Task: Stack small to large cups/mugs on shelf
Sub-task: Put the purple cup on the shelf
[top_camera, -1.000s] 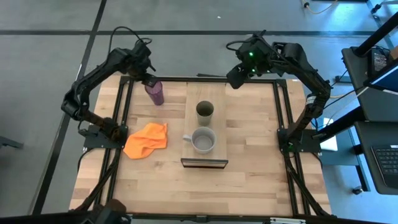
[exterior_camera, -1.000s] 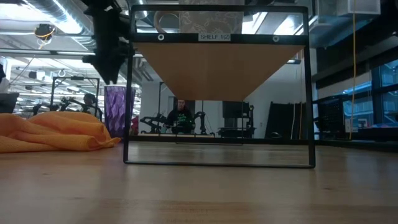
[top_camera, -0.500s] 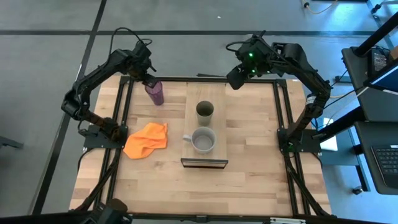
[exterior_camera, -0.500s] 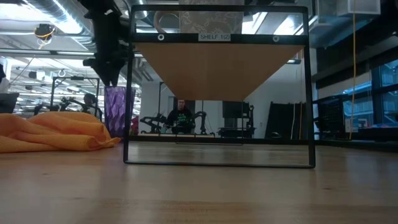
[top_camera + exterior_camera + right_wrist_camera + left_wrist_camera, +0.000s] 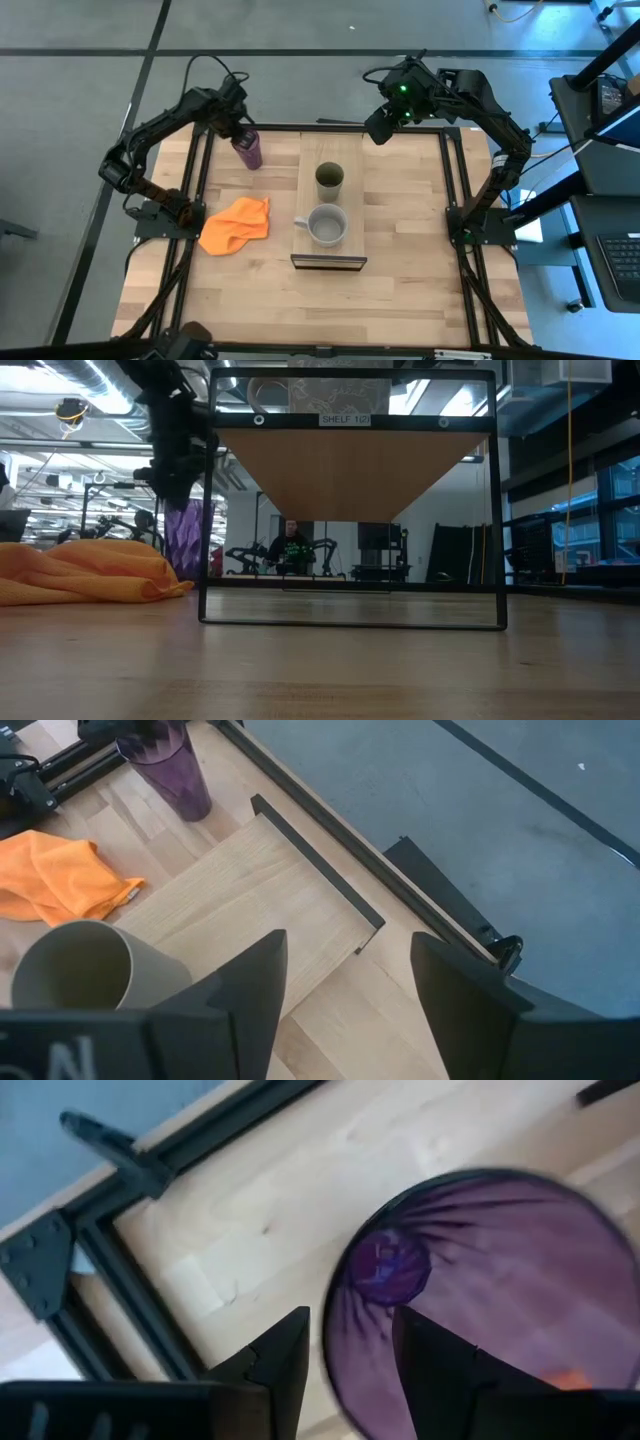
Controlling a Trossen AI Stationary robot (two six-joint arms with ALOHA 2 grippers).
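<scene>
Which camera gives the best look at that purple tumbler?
The right wrist view: the purple tumbler shows almost whole there, standing on the table. The left wrist view only looks down inside it. The high view shows it small, and the low view has it partly hidden behind the left gripper.

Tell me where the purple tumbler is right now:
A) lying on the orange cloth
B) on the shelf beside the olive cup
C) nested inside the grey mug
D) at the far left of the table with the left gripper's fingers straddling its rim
D. The purple tumbler sits off the shelf near the table's far left corner, and the left gripper has one finger inside its rim and one outside.
</scene>
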